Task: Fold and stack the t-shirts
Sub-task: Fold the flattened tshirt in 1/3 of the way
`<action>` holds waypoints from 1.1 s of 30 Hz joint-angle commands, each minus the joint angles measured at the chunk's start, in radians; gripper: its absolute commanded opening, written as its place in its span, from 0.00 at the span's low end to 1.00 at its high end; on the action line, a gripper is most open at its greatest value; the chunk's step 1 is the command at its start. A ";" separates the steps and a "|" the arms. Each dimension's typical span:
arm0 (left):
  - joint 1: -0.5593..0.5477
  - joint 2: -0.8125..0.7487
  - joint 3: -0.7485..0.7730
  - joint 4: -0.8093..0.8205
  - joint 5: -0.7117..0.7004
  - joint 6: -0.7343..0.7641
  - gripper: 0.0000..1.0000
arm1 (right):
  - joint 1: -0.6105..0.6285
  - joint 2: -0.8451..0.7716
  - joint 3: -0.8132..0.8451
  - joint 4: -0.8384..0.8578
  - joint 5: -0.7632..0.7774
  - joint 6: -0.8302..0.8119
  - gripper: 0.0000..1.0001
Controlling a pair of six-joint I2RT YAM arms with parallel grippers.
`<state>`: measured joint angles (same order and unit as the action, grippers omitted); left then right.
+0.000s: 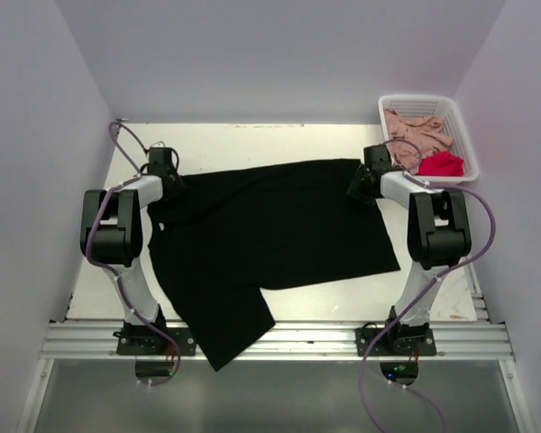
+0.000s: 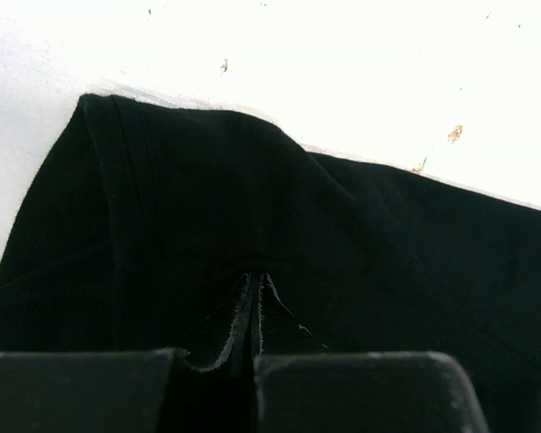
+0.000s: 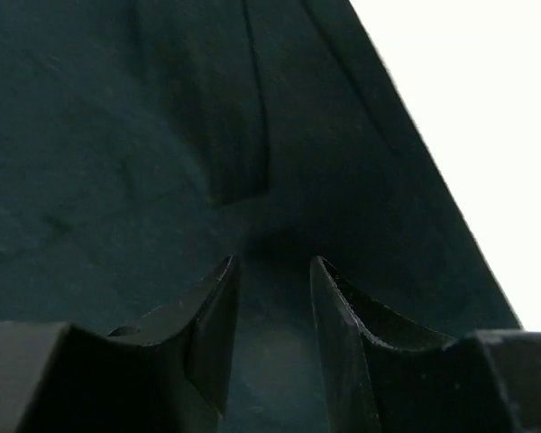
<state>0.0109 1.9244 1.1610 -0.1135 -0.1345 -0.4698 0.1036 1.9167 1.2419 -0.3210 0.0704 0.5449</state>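
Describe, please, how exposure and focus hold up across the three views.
Top external: even light, sharp, though the black t-shirt swallows fold detail. Left wrist: the table is blown out white, the shirt underexposed. Right wrist: table likewise clipped at right, cloth dim with a bluish cast.

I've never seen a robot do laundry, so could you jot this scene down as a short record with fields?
Main item: black t-shirt spread on the white table, one end hanging over the near edge
Left fingers: shut, pinching the shirt near its far left corner
Right fingers: apart, at the shirt's far right corner
Basket: white, far right, holding a pink t-shirt and a red t-shirt
Stack: none yet
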 commanded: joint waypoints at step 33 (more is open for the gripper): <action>0.006 0.001 -0.015 -0.034 0.012 0.014 0.00 | -0.219 0.059 -0.496 1.194 -0.373 0.802 0.38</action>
<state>0.0109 1.9240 1.1610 -0.1135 -0.1291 -0.4686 -0.1024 1.9392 0.7322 0.7464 -0.2314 1.2629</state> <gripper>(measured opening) 0.004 0.382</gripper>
